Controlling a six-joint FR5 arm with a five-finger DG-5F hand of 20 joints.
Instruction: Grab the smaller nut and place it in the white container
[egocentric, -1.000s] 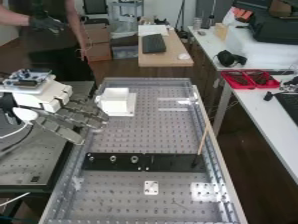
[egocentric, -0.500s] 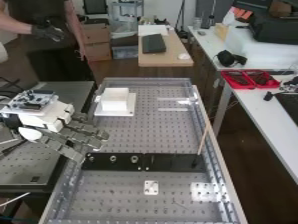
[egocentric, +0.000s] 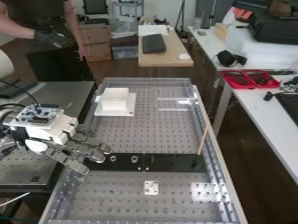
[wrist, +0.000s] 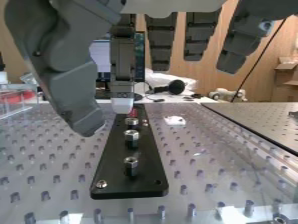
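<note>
In the high view the hand (egocentric: 50, 131) is over the bench's left edge, its relaxed fingers (egocentric: 86, 148) reaching above the left end of the black plate (egocentric: 174, 162). Two nuts (egocentric: 113, 158) show on that plate; its left end is partly hidden by the fingers. The white container (egocentric: 115, 101) stands farther up the bench on a flat white base. Seen in the wrist view, the hand (wrist: 73, 82) hangs open, thumb and fingers apart, above the plate (wrist: 130, 185). The nearest nut (wrist: 131, 162) looks about as big as the middle nut (wrist: 131, 135); a third nut (wrist: 131, 121) is farther along.
A thin wooden stick (egocentric: 203, 138) leans near the plate's right end. A small white plate (egocentric: 151, 188) lies on the perforated bench (egocentric: 143, 135) nearer the camera. Raised rails (egocentric: 216, 150) border the bench. Red trays (egocentric: 249, 79) sit on the right-hand table.
From beside the white container, the hand has travelled toward the bench's near end, bringing its fingers over the black plate's left end. The container and the two visible nuts stayed put.
</note>
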